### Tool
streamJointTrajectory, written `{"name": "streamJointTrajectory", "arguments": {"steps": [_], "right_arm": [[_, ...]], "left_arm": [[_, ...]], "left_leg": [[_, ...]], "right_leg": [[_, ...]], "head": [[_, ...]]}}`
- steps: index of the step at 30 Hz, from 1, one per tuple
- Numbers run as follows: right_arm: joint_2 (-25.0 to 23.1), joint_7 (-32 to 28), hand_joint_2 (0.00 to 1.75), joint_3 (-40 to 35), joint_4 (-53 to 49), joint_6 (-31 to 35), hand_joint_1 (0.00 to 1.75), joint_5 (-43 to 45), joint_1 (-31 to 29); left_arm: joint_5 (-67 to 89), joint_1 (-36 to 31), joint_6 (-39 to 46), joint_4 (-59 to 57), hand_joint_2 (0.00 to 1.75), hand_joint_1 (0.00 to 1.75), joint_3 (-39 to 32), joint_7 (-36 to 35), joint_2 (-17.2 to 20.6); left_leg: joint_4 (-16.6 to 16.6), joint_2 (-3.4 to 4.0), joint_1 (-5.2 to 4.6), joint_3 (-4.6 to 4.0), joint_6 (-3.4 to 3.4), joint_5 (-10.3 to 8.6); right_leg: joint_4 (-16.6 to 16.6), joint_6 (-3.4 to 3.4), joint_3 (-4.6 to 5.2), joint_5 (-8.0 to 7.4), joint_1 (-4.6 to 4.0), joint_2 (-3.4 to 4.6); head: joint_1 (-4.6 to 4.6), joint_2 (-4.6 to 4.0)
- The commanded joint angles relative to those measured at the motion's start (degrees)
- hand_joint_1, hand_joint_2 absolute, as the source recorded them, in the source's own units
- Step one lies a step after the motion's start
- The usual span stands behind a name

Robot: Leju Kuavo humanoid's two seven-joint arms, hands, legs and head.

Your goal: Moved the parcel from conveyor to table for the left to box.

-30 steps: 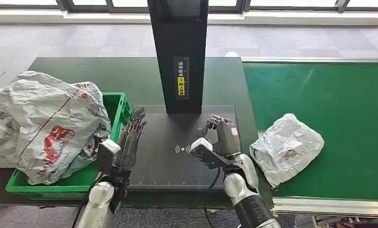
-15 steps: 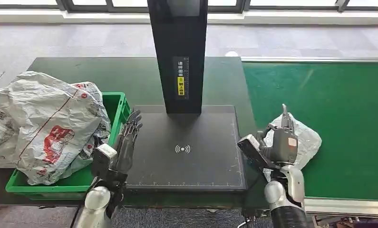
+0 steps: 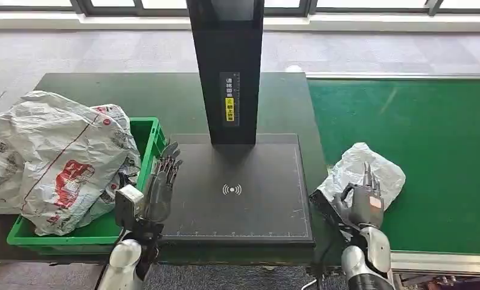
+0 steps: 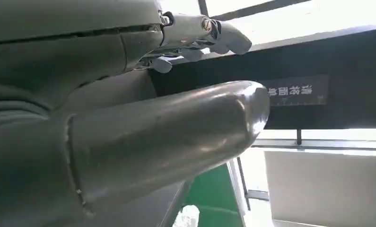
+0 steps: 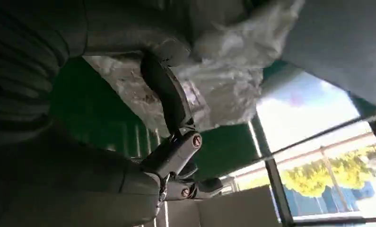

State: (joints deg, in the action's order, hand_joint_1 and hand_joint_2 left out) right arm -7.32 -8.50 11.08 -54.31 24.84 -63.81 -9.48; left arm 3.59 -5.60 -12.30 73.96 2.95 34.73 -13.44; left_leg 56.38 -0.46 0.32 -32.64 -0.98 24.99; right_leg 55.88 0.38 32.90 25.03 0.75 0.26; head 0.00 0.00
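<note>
Two hands up | right hand (image 3: 363,204) fingers spread and loose, holding nothing, against the near side of the crumpled silver parcel (image 3: 363,175) | parcel lies on the green conveyor belt (image 3: 430,139), beside the black scanner pad (image 3: 237,193) | left hand (image 3: 159,181) fingers straight, released, over the pad's edge by the green crate (image 3: 148,133) of bagged parcels (image 3: 50,163)

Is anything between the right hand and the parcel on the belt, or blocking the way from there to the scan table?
Nothing visible. The right hand is already at the parcel on the green conveyor, fingers over its near side. The black table beside it lies bare up to the upright post.
</note>
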Motion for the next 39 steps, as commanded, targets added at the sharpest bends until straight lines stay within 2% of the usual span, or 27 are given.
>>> {"name": "streamJointTrajectory", "arguments": {"steps": [1, 11, 14, 15, 16, 18, 21, 24, 28, 29, 31, 33, 34, 35, 36, 39], "right_arm": [[0.2, 5.3, 1.75, 4.3, 20.2, -1.9, 0.0, -4.5, -3.9], [0.1, 4.7, 1.75, 6.2, 20.4, -3.3, 0.0, -3.5, -4.5], [0.0, 1.5, 1.75, 7.8, 24.2, -7.7, 0.0, -0.3, -6.3], [-0.1, -1.5, 1.75, 8.3, 25.6, -8.4, 0.16, 1.2, -7.1], [-0.2, -3.0, 1.75, 9.2, 28.0, -12.0, 1.75, 3.3, -8.4], [-0.7, -2.2, 1.75, 9.8, 30.2, -13.1, 1.75, 4.0, -9.7], [-1.3, -4.9, 1.75, 11.3, 31.4, -15.6, 1.75, 6.8, -10.9], [-2.5, -10.2, 1.75, 11.1, 29.4, -19.7, 1.75, 10.7, -9.4], [-4.7, -17.7, 1.75, 7.4, 24.1, -24.2, 1.75, 15.5, -7.9], [-5.0, -17.5, 1.75, 6.6, 23.5, -24.3, 1.75, 15.9, -8.1], [-5.9, -20.9, 1.75, 4.4, 20.7, -24.4, 1.75, 19.2, -8.3], [-6.3, -20.7, 1.75, 2.3, 18.3, -24.0, 1.75, 21.1, -8.1], [-6.6, -23.2, 1.75, 1.5, 16.0, -23.2, 1.75, 24.3, -7.5], [-6.9, -24.1, 1.75, 1.3, 13.8, -22.5, 1.75, 25.9, -6.9], [-7.2, -25.6, 1.75, 0.5, 10.0, -22.4, 1.75, 29.2, -5.6], [-7.1, -24.9, 1.75, -0.5, 7.7, -22.8, 1.75, 30.0, -4.8]], "left_arm": [[1.5, 0.8, 1.5, -3.7, 0.0, 0.0, 2.6, -1.1, -0.3], [3.2, 0.4, 3.1, -3.0, 0.0, 0.0, 2.6, -2.9, -0.4], [3.6, 0.2, 4.6, -3.3, 0.0, 0.0, 1.9, -3.4, 0.1], [3.4, 0.1, 4.9, -3.7, 0.0, 0.0, 1.8, -3.3, 0.3], [3.2, 0.5, 5.6, -3.6, 0.0, 0.0, 1.4, -2.9, 0.4], [3.2, 0.8, 6.3, -3.3, 0.0, 0.0, 1.0, -2.8, 0.2], [3.4, 2.0, 7.5, -1.6, 0.0, 0.0, 1.2, -2.7, -0.1], [5.0, 2.2, 8.2, -1.0, 0.0, 0.0, 2.7, -3.6, 0.4], [6.8, 1.6, 7.8, 0.4, 0.0, 0.0, 3.0, -3.8, 0.4], [6.9, 1.6, 7.8, 0.7, 0.0, 0.0, 2.8, -4.0, 0.3], [7.8, 2.0, 7.7, 1.4, 0.0, 0.0, 2.4, -4.1, 0.4], [8.3, 2.5, 7.5, 2.3, 0.0, 0.0, 2.1, -4.2, 0.4], [8.6, 2.5, 7.4, 2.5, 0.0, 0.0, 2.1, -4.2, 0.5], [8.9, 2.4, 7.4, 2.7, 0.0, 0.0, 2.2, -4.1, 0.6], [9.3, 2.3, 7.4, 3.1, 0.0, 0.0, 2.5, -4.2, 0.7], [9.4, 2.3, 7.4, 3.4, 0.0, 0.0, 2.6, -4.2, 0.7]], "left_leg": [[-0.1, 0.0, 0.02, 0.15, 0.01, 0.02], [0.0, 0.12, 0.09, 0.36, 0.01, 0.06], [-0.1, 0.18, 0.08, 0.56, 0.02, 0.06], [-0.1, 0.15, 0.1, 0.51, 0.03, 0.02], [-0.1, 0.18, 0.1, 0.48, 0.03, 0.0], [-0.1, 0.3, 0.1, 0.53, 0.02, -0.03], [-0.1, 0.35, 0.12, 0.48, 0.09, -0.09], [-0.1, 0.54, 0.1, 0.51, 0.04, -0.04], [0.0, 0.68, 0.16, 0.58, -0.02, 0.01], [-0.1, 0.63, 0.14, 0.56, -0.04, -0.02], [-0.1, 0.72, 0.17, 0.43, -0.11, -0.02], [0.0, 1.34, 0.26, 0.45, -0.3, 0.2], [0.0, 1.41, 0.29, 0.02, -0.4, 0.26], [-0.1, 1.74, 0.31, 0.11, -0.55, 0.35], [-0.2, 1.87, 0.34, 0.12, -0.58, 0.35], [-0.4, 2.06, 0.33, 0.15, -0.59, 0.37]], "right_leg": [[-0.1, -0.02, -0.17, 0.02, -0.03, -0.06], [-0.2, -0.05, -0.28, -0.07, -0.17, 0.0], [-0.2, -0.04, -0.46, -0.11, -0.14, 0.07], [-0.2, -0.03, -0.44, -0.15, -0.16, 0.03], [-0.2, -0.03, -0.4, -0.19, -0.16, 0.06], [-0.2, 0.02, -0.42, -0.25, -0.15, 0.19], [-0.3, 0.02, -0.38, -0.31, -0.15, 0.23], [-0.2, -0.08, -0.41, -0.39, -0.14, 0.41], [-0.2, -0.14, -0.45, -0.35, -0.29, 0.58], [-0.2, -0.16, -0.41, -0.34, -0.27, 0.52], [-0.1, -0.22, -0.19, -0.34, -0.27, 0.58], [0.0, -0.45, -0.11, -0.39, -0.27, 1.23], [0.1, -0.52, 0.0, -0.4, -0.3, 1.31], [0.1, -0.55, 0.07, -0.39, -0.29, 1.74], [0.1, -0.63, 0.16, -0.4, -0.32, 1.9], [0.2, -0.82, 0.41, -0.33, -0.3, 2.06]], "head": [[0.0, 0.0], [0.0, 0.0], [0.0, 0.02], [0.0, 0.0], [0.0, 0.0], [0.0, 0.0], [0.0, 0.0], [0.0, 0.0], [0.0, 0.02], [0.0, 0.0], [0.0, 0.0], [0.02, 0.0], [0.0, 0.0], [0.0, 0.0], [0.0, 0.0], [-0.02, 0.0]]}}
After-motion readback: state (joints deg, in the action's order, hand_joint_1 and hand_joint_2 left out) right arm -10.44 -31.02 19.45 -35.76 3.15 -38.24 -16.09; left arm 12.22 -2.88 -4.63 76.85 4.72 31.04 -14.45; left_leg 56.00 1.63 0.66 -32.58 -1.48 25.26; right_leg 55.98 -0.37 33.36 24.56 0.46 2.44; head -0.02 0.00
